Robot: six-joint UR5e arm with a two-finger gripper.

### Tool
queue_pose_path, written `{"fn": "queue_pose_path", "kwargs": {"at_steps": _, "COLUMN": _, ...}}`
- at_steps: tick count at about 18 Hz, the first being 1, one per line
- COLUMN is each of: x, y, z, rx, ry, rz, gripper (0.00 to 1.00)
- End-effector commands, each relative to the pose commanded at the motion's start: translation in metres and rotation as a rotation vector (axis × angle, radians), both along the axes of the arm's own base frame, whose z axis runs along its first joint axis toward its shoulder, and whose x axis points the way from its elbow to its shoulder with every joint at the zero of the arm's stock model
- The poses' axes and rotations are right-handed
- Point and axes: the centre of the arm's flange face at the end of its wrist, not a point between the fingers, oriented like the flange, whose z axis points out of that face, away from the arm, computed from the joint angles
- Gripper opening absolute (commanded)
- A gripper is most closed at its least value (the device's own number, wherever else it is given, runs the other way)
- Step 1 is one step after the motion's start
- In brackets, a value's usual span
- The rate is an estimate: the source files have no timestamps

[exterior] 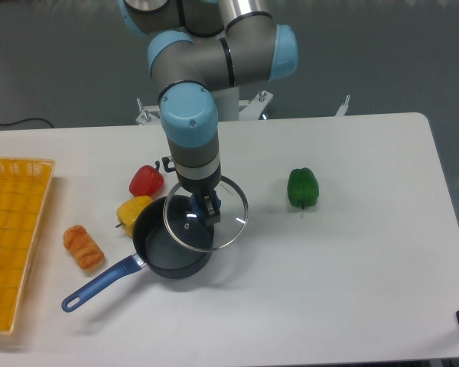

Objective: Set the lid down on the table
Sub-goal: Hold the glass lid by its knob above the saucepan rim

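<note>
Landmark: dark round saucepan with blue handle (172, 248), smooth metal, standing open on the white matte worktop (352, 260).

Item 1: round transparent glass lid with thin silver rim and small blue knob (205, 212). Held tilted above the saucepan's right rim, overlapping its mouth; apparently lifted clear so it can be carried to bare worktop right of the saucepan.

Item 2: tool (203, 205), fingers clamped on the blue knob, the lid's only handhold.

Item 3: glossy red pepper (146, 181) and yellow pepper (132, 209), touching, just left of the saucepan.

Item 4: glossy green pepper (303, 187), well right.

Item 5: ridged orange pastry-like piece (83, 246), left.

Item 6: yellow mesh basket (15, 229), far left.
</note>
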Motion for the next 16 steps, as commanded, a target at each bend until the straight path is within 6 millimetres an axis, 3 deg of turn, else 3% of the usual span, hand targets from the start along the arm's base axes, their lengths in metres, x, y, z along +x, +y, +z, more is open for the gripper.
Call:
{"fn": "queue_pose_path", "kwargs": {"at_steps": 8, "x": -0.004, "y": -0.003, "z": -0.002, "rx": 0.000, "ry": 0.002, "rz": -0.011, "gripper": 0.66}}
{"fn": "queue_pose_path", "kwargs": {"at_steps": 16, "x": -0.024, "y": 0.000, "z": 0.014, "rx": 0.041, "ry": 0.043, "rz": -0.020, "gripper": 0.66}}
